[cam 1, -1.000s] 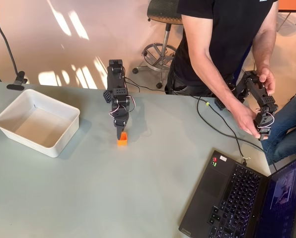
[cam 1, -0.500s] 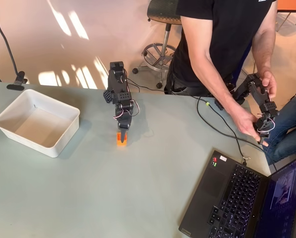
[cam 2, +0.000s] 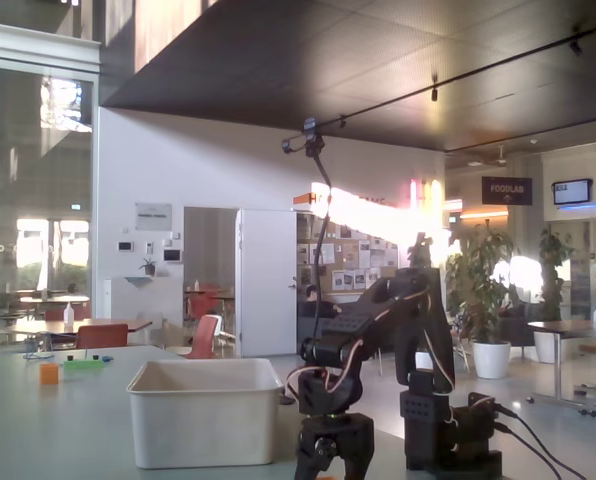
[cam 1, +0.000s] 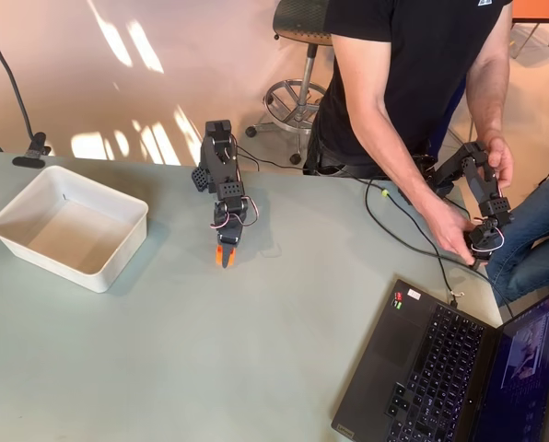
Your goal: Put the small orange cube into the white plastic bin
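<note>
Gripper clamped on cube at table centre — bin at nine o'clock, well apart. Risk: shallow pinch — could slip out mid-carry.

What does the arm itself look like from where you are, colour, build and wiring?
The arm is matt black throughout, built of blocky servo segments on a black base at the table's far edge. Thin white and red wires loop out beside the wrist, and black cables trail from the base. The two-finger gripper is black too, with short tapered fingers. I can make out no markings in either view.
</note>
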Robot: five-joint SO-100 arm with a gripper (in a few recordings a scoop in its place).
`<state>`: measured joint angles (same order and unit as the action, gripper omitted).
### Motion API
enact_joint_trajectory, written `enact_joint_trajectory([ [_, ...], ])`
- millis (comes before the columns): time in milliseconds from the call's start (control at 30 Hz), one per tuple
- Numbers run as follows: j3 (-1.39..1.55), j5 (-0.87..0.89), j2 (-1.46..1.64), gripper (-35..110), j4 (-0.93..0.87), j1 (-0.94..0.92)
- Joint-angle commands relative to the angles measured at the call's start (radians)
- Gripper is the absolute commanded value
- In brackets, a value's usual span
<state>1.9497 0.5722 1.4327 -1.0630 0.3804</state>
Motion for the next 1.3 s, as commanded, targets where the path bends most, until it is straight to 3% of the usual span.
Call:
enact_joint_trajectory([
  [0,-0.031,-0.002,0.017,33,-0.002,0.000],
  [400,-0.020,0.003,0.097,31,-0.017,-0.011],
  [733,-0.032,-0.003,0.305,31,-0.199,-0.071],
  [900,-0.034,-0.029,0.469,31,-0.210,-0.230],
  [1267,-0.249,-0.408,0.577,31,-0.196,-0.726],
])
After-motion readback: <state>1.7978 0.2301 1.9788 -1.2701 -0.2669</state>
